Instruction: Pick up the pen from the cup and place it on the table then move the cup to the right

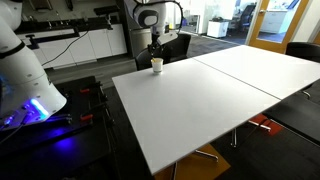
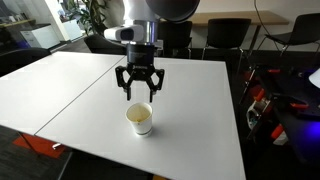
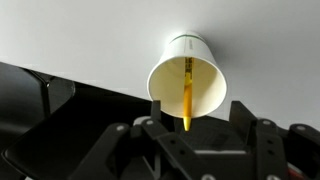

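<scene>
A small cream cup [image 2: 140, 119] stands upright near one edge of the white table [image 2: 190, 100]. It also shows in an exterior view [image 1: 157, 65] and in the wrist view [image 3: 187, 75]. The pen [image 3: 186, 95], a thin yellowish-brown stick, stands inside the cup with its tip past the rim. My gripper [image 2: 138, 95] hangs just above the cup, open and empty, with a finger on each side of the cup's opening. In the wrist view the gripper [image 3: 197, 122] has its fingers spread on either side of the pen tip, not touching it.
The table seam [image 1: 225, 75] runs across the top. The table edge is close to the cup. Dark chairs [image 2: 225, 35] stand behind the table. A white machine [image 1: 25, 70] and a dark bench with blue-lit equipment [image 1: 40, 125] stand beside the table.
</scene>
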Robot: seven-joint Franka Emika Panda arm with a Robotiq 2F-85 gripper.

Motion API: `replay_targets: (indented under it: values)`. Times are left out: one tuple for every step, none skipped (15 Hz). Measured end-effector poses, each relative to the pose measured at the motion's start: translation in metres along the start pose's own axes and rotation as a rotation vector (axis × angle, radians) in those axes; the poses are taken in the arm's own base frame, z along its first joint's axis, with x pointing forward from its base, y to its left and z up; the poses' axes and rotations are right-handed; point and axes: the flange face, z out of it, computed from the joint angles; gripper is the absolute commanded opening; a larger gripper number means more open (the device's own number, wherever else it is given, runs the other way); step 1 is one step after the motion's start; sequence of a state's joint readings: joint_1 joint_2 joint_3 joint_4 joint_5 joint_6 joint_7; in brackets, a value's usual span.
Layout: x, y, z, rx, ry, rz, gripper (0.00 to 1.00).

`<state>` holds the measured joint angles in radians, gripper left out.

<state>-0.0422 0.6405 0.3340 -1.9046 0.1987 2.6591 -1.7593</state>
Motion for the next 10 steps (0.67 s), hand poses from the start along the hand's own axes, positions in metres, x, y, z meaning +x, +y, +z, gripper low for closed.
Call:
replay_targets:
  values:
    - [0.001,0.003,0.002,0.004,0.013,-0.017,0.5]
    - [0.002,0.006,0.003,0.007,0.028,-0.033,0.46]
    - [0.002,0.008,0.004,0.014,0.045,-0.051,0.4]
    - [0.001,0.011,0.005,0.022,0.061,-0.068,0.37]
    - [0.0,0.012,0.007,0.032,0.076,-0.083,0.4]
    - [-0.002,0.013,0.009,0.043,0.087,-0.094,0.38]
    - [-0.004,0.014,0.012,0.052,0.093,-0.102,0.29]
    - [-0.006,0.014,0.015,0.061,0.099,-0.106,0.36]
    - [-0.007,0.014,0.018,0.071,0.104,-0.106,0.39]
    - [-0.008,0.013,0.022,0.078,0.107,-0.104,0.42]
